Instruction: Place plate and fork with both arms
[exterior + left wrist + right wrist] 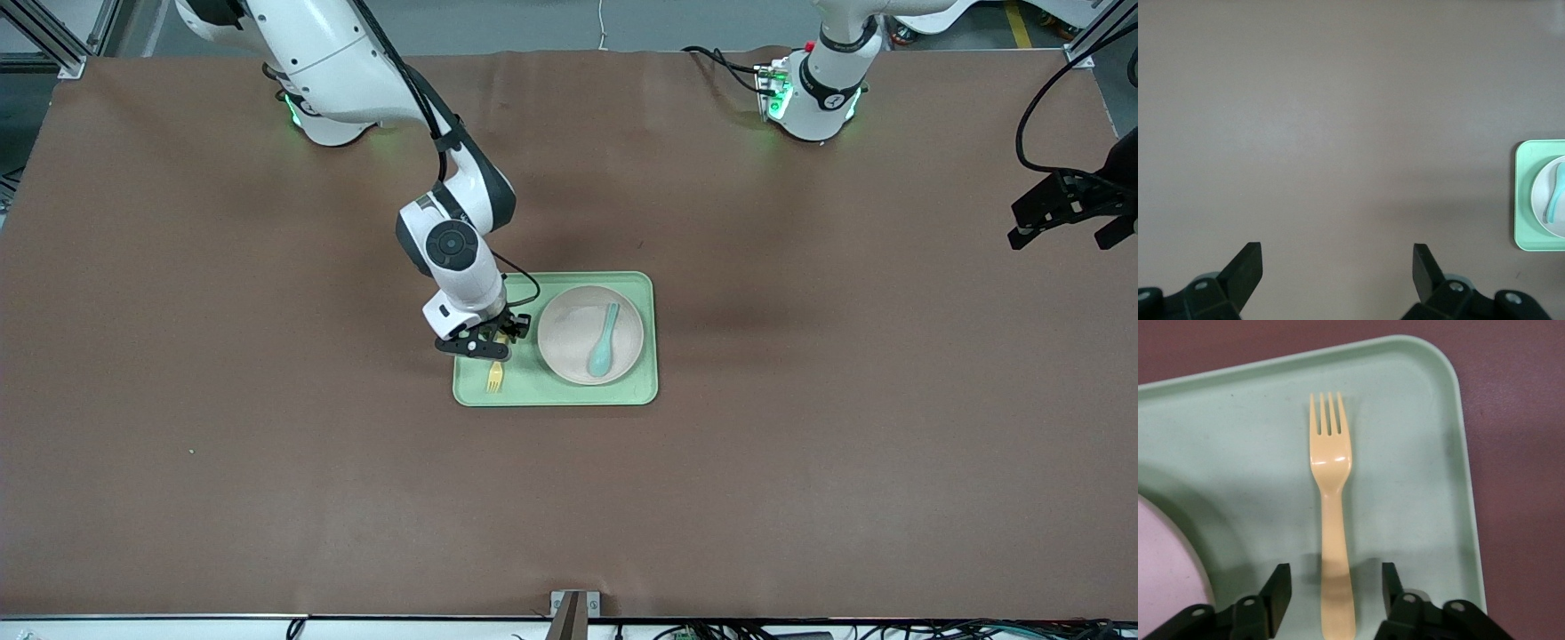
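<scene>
The right claw (1331, 590) hangs low over the tray (640, 391), fingers spread astride the fork (1331, 513) handle, no longer pinching. The fork lies flat on the tray beside the plate (569, 342), which carries a spoon (603, 341).

Risk: the thin, flat handle may slip or tilt on closing. The left claw (1338, 277) waits, spread, over bare worktop (800, 489).

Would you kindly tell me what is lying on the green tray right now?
The green tray holds the plate, with a teal spoon on it, and the fork beside the plate. The open right pincer straddles the fork's handle, hiding the tray beneath it in the front view.
</scene>
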